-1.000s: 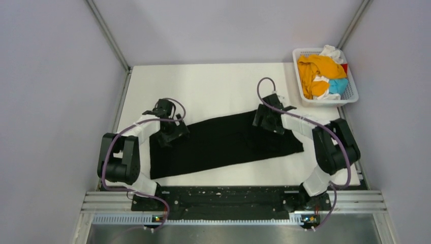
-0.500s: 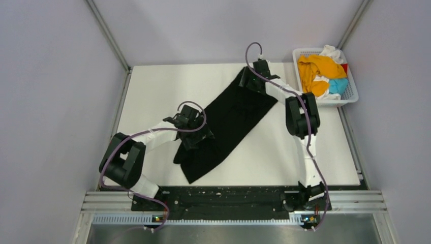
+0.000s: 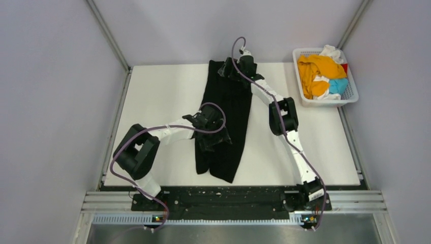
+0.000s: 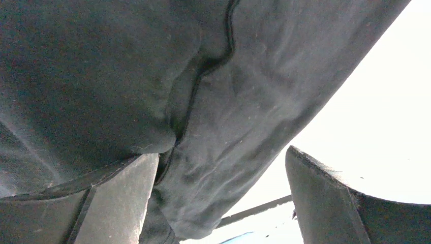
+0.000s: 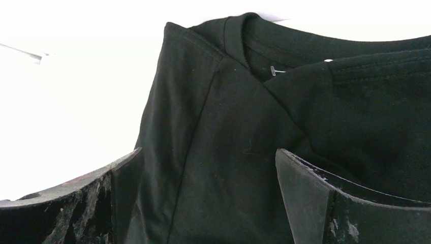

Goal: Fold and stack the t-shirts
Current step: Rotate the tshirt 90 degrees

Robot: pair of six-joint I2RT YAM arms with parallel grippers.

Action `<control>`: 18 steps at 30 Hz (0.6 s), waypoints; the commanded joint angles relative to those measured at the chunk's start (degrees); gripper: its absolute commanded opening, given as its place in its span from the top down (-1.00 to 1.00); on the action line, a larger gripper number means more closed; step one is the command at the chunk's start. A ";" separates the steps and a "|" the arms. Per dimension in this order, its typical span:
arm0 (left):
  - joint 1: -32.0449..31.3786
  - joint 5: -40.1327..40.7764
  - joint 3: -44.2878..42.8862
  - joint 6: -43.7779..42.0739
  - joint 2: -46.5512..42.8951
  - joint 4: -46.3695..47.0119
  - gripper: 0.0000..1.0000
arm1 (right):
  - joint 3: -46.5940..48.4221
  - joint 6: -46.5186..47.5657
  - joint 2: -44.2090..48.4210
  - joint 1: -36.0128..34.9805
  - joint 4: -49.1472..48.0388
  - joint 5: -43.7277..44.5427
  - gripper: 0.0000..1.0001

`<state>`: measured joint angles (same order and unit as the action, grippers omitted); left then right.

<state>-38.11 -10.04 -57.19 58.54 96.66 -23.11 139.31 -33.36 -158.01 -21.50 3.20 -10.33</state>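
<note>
black t-shirt (image 3: 236,109), folded lengthwise, collar far end

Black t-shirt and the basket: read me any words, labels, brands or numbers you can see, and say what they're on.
No text can be read in any view.
Black t-shirt: plain cloth, no print showing.
Small pale tag inside its collar: too small to read, if it carries anything.
Basket: no label showing.
</note>
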 commanded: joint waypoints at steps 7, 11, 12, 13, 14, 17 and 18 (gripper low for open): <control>-4.08 13.01 4.35 -4.54 -19.71 -16.93 -0.97 | 4.17 8.66 14.10 -2.18 1.23 0.47 -0.98; -3.92 19.04 7.68 -5.60 -30.68 -22.65 -0.97 | -8.60 13.47 27.53 -4.03 11.54 2.76 -0.98; -3.67 20.13 8.92 -5.49 -32.33 -23.34 -0.97 | -15.10 13.83 31.92 -4.86 13.08 5.73 -0.97; -3.16 20.41 10.53 -5.62 -33.92 -23.38 -0.98 | -22.35 13.81 36.29 -5.70 13.80 7.91 -0.97; -2.31 20.05 11.84 -5.93 -35.04 -23.41 -0.98 | -30.03 12.88 42.87 -6.54 14.01 9.34 -0.97; 2.46 17.06 15.76 -7.67 -37.15 -23.84 -0.97 | -53.27 5.80 57.24 -9.24 14.54 13.04 -0.96; 3.91 16.22 17.04 -8.23 -37.73 -23.99 -0.98 | -59.82 3.72 61.81 -10.37 15.11 14.33 -0.96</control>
<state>-38.87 6.24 -44.95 53.08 59.92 -43.33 100.01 -23.92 -111.39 -27.29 13.26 -2.52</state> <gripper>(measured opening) 0.986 0.985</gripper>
